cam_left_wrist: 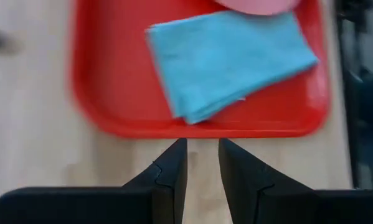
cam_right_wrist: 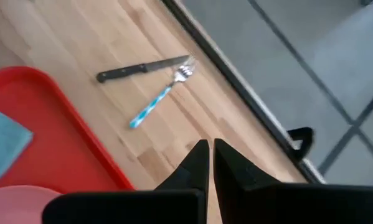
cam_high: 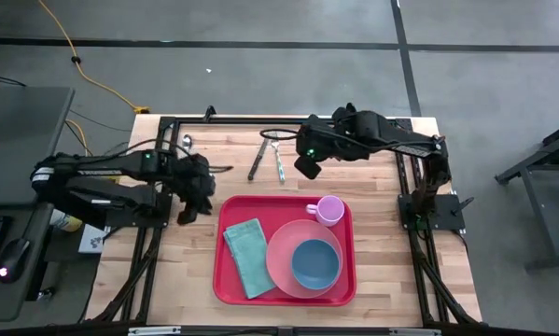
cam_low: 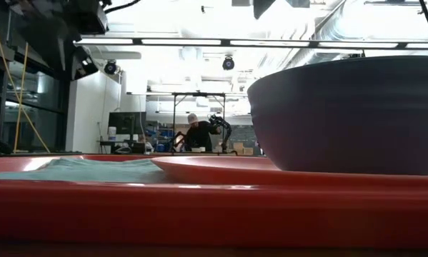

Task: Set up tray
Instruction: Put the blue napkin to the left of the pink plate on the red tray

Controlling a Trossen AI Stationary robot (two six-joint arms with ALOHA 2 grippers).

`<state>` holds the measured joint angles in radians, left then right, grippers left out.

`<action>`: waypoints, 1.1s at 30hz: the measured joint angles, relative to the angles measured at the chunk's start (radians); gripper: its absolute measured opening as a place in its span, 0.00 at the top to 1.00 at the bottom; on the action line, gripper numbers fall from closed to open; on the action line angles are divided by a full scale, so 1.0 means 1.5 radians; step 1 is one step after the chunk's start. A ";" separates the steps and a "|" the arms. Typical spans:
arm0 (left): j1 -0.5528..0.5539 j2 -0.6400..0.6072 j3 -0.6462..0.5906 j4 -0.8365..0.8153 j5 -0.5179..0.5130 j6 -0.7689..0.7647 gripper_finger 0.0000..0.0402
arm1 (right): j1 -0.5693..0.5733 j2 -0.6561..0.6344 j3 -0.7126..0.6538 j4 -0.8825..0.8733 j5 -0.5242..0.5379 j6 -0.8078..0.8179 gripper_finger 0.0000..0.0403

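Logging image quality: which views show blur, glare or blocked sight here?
Left wrist view: motion smear on the tray and napkin. Low view: tray rim and bowl fill the frame, ceiling lights blown out. Right wrist view: fork and knife slightly soft. High view: even light.

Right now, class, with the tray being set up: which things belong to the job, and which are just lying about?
Belonging to the job:
tray
blue cloth
pink plate
blue bowl
pink cup
knife
fork

Probably just lying about:
yellow cable
computer mouse
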<state>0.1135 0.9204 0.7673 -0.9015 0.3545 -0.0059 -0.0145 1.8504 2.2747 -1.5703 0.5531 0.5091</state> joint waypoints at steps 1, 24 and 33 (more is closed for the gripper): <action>-0.016 0.012 0.000 0.014 0.010 0.000 0.69 | -0.004 -0.005 0.000 -0.001 0.003 0.002 1.00; -0.286 0.301 -0.001 0.255 -0.194 -0.229 0.69 | -0.039 -0.022 0.000 0.000 -0.002 -0.084 1.00; -0.286 0.350 0.001 0.344 -0.205 -0.266 0.69 | -0.039 -0.023 0.000 0.000 -0.004 -0.101 1.00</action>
<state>-0.3149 1.4456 0.7685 -0.3856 0.0476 -0.4043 -0.0723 1.8164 2.2749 -1.5708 0.5465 0.3576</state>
